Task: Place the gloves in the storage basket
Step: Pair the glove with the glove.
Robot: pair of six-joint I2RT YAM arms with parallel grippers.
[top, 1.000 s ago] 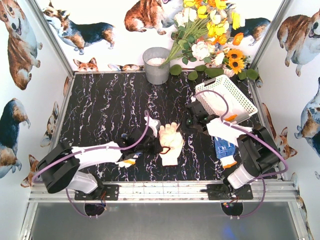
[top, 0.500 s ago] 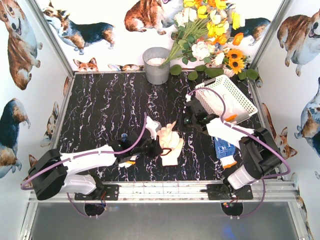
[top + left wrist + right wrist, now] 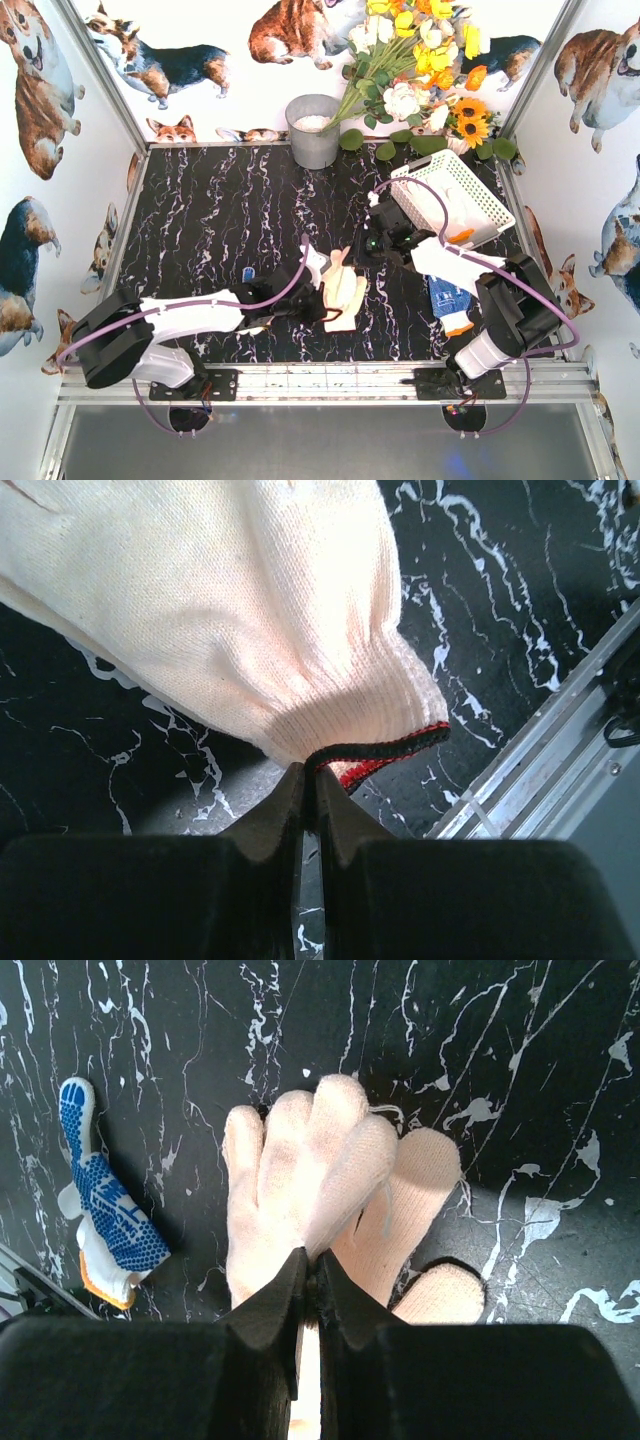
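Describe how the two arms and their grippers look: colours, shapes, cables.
Both arms match. The left arm and right arm have white links between bulky black joints, and a purple cable loops loosely along each. The left gripper and right gripper are matte black, with two wedge-shaped fingers tapering to narrow tips. No markings show.

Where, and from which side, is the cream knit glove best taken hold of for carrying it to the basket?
Probably at the ribbed cuff of the cream knit glove, coming in from the cuff end. The glove narrows there to a firm black-and-red hem, and the left gripper is shut on that hem. The loose finger end would likely fold or slip.
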